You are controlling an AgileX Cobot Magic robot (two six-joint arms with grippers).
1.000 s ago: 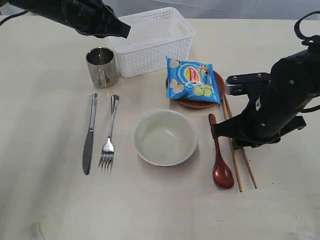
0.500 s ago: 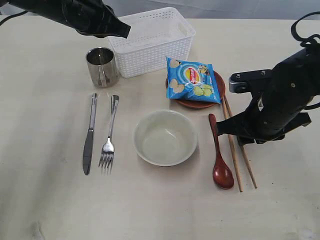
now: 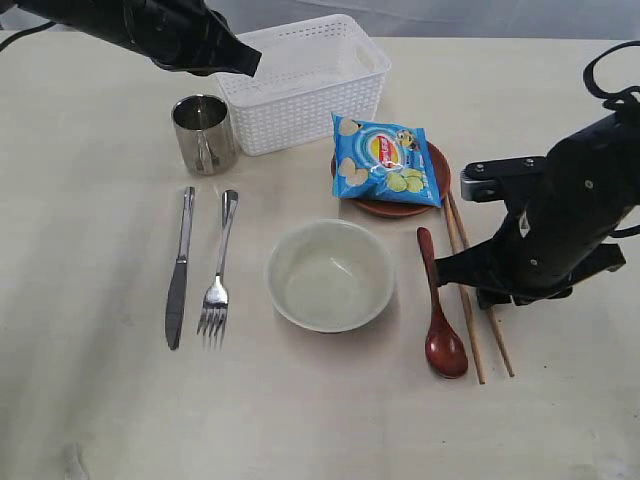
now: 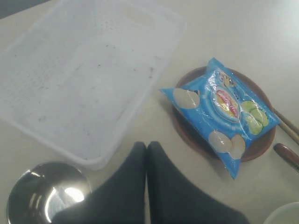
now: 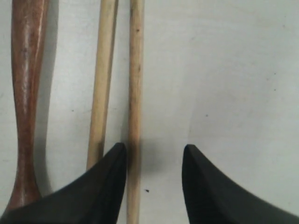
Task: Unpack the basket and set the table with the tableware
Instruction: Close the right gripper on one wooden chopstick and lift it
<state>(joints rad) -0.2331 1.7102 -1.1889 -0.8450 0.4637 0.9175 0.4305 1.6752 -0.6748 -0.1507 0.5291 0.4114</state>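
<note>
Moved: right arm (image 3: 570, 220) had slid toward 3 o'clock above the pair of wooden chopsticks (image 3: 468, 320).
Right fingers (image 5: 110, 186): parted, empty, one chopstick in the gap.
Left fingers (image 4: 161, 186): pressed together, empty.
White perforated plastic basket (image 3: 305, 85): emptied, 12 o'clock on the pale beige surface (image 3: 100, 400).
Setting: steel knife (image 3: 179, 270), steel fork (image 3: 218, 270) at 9 o'clock of pale cream bowl (image 3: 330, 275), reddish-brown wooden spoon (image 3: 440, 310) at 3, seemingly for a diner.
Count: two chopsticks; one of each other thing.

The left arm (image 3: 140, 28) and right arm (image 3: 575, 215) wear matte black casings. A silver-grey bracket (image 3: 497, 177) sits on the right arm, and a black cable (image 3: 589, 70) loops above it. The right hand (image 5: 154, 150) has smooth black fingers (image 5: 105, 186) shaped like tapering wedges.
</note>
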